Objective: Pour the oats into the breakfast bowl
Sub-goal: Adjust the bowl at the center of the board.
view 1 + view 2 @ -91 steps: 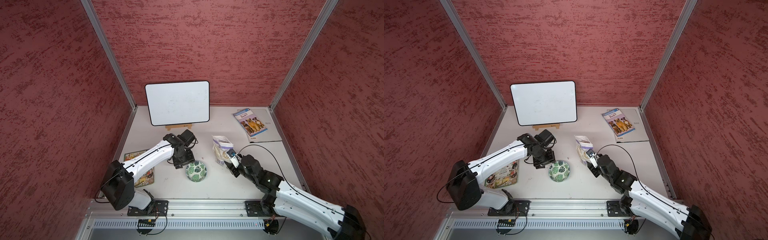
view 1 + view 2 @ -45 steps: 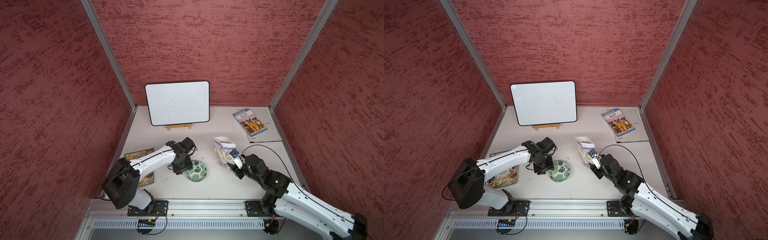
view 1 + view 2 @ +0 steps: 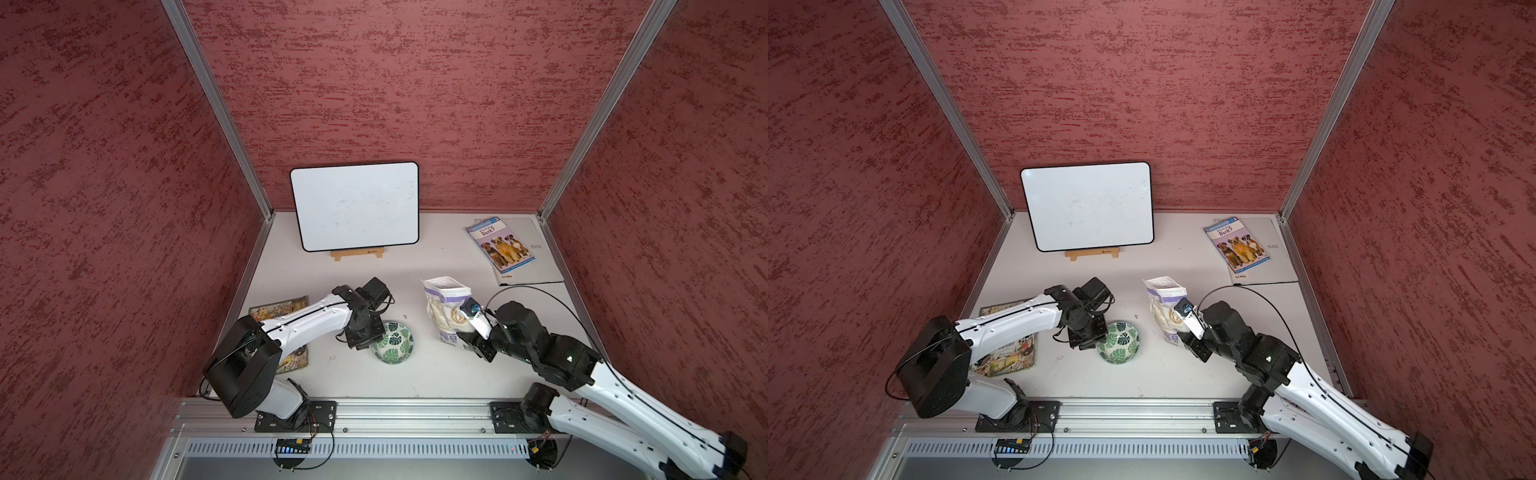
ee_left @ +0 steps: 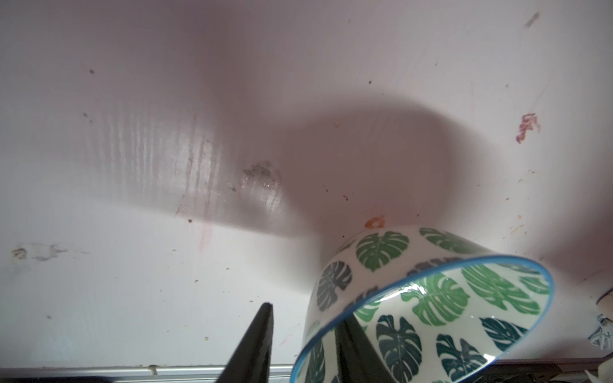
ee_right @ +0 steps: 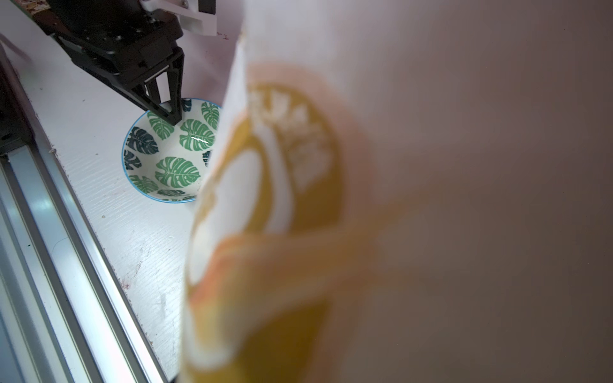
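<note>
The breakfast bowl [image 3: 392, 343] [image 3: 1118, 341], white with green leaves, stands empty at the table's middle front. My left gripper [image 3: 376, 338] [image 4: 305, 313] straddles its left rim: one finger is inside the bowl [image 4: 431, 298], while the other stands a little off the outer wall, so it is open. The oats bag [image 3: 446, 307] [image 3: 1165, 303] is held up off the table, tipped slightly, to the right of the bowl. My right gripper [image 3: 462, 326] [image 3: 1183, 323] is shut on its middle, near the gold seal. In the right wrist view the blurred bag [image 5: 398, 199] fills most of the frame, beside the bowl [image 5: 166, 149].
A whiteboard [image 3: 355, 205] leans on a wooden stand at the back. A dog book [image 3: 500, 245] lies on a grey folder at the back right. A picture book [image 3: 291, 307] lies under my left arm. A metal rail [image 3: 395, 411] runs along the front edge.
My left gripper has come down over the bowl's left rim and its jaws have narrowed. The right arm has shifted slightly, still holding the bag.
</note>
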Tool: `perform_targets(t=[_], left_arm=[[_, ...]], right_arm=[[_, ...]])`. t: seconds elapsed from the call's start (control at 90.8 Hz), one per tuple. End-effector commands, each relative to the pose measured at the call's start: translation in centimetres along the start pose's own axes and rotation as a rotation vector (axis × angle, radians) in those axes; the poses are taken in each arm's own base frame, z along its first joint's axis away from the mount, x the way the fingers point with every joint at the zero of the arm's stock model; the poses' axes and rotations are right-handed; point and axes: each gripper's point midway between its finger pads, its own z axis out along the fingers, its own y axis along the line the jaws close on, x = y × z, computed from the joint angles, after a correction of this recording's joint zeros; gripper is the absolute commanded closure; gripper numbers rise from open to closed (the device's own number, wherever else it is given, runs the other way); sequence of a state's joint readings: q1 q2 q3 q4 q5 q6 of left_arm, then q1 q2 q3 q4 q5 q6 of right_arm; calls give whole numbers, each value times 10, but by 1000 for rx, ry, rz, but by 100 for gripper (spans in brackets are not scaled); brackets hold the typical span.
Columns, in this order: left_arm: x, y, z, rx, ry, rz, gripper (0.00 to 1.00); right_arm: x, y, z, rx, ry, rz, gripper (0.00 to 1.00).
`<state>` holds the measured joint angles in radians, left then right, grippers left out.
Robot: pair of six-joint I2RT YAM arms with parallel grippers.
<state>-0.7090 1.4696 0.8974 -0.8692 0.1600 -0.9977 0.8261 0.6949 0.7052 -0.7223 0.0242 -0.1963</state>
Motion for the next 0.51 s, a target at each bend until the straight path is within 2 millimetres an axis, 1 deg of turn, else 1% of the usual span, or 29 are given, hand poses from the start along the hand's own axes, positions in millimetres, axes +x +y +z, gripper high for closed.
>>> perform_targets(t=[0.0,0.077,0.198,0.309,0.386,0.496], left_arm=[[-5,-3,-3,16,-35,3,70],[-6,-7,-3,26,-39,-5,70],[-9,-12,-5,41,-49,-18,70],[-11,-15,-5,51,-57,-33,70],[-12,-16,-6,57,-59,-43,70],[-13,-21,-7,88,-67,-59,69]], right_arm=[[-44,6,-26,-49,-125,-55,62],[-38,8,-27,-68,-77,-80,62],[-36,9,-27,-76,-50,-125,62],[-30,12,-19,-101,11,-181,62],[-20,15,-13,-130,89,-226,63],[-16,16,-12,-151,138,-271,64]])
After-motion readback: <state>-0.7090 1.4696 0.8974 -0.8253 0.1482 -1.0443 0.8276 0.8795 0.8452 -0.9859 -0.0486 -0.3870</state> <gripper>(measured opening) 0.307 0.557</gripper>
